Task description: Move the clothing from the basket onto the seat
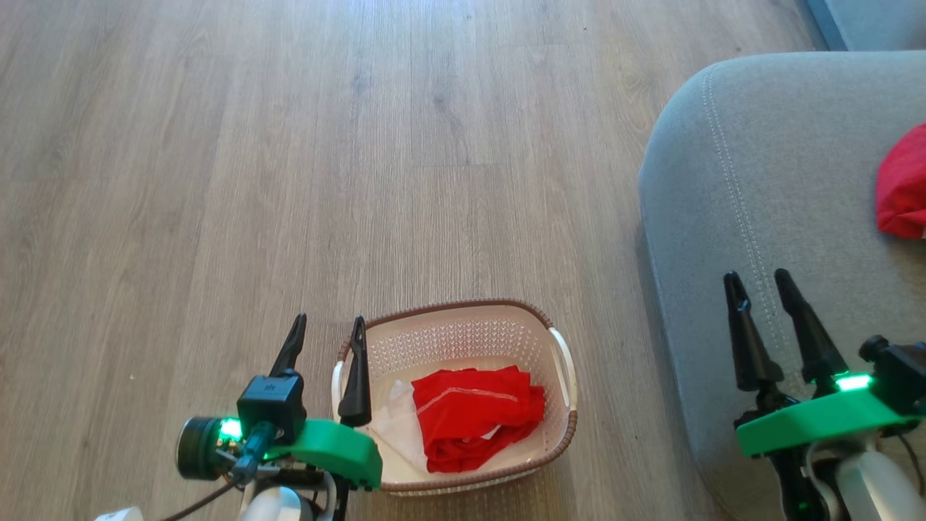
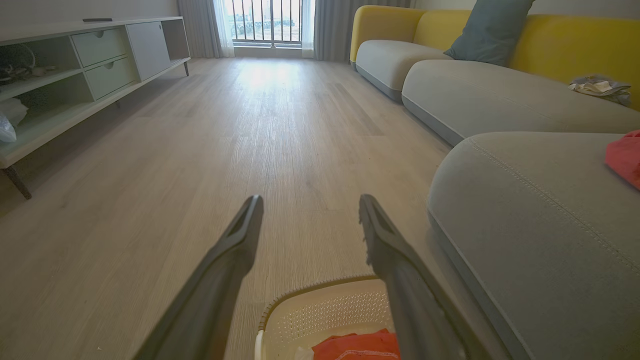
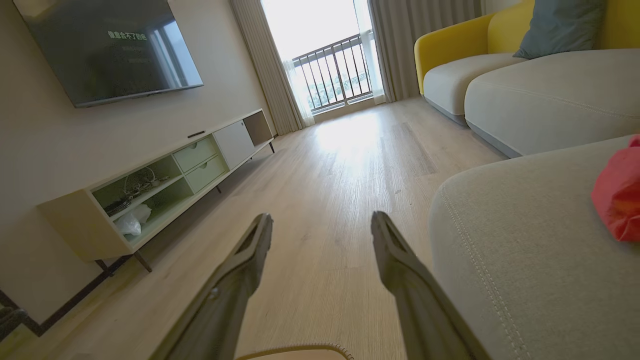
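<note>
Bare wood floor (image 1: 289,181) leaves wide room all round. The grey seat (image 1: 759,181) rises right of the basket (image 1: 463,329); its rounded edge must be cleared. The red clothing (image 1: 470,416) in the basket looks light and limp, best pinched at a raised mid-heap fold; another red garment (image 1: 903,188) lies on the seat. The left jaws gape over the basket's left rim, the right jaws above the seat.

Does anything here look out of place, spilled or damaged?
Nothing looks damaged or spilled. The cream perforated plastic basket stands upright on the floor with red fabric clothing inside; another red garment lies on the grey upholstered seat.
</note>
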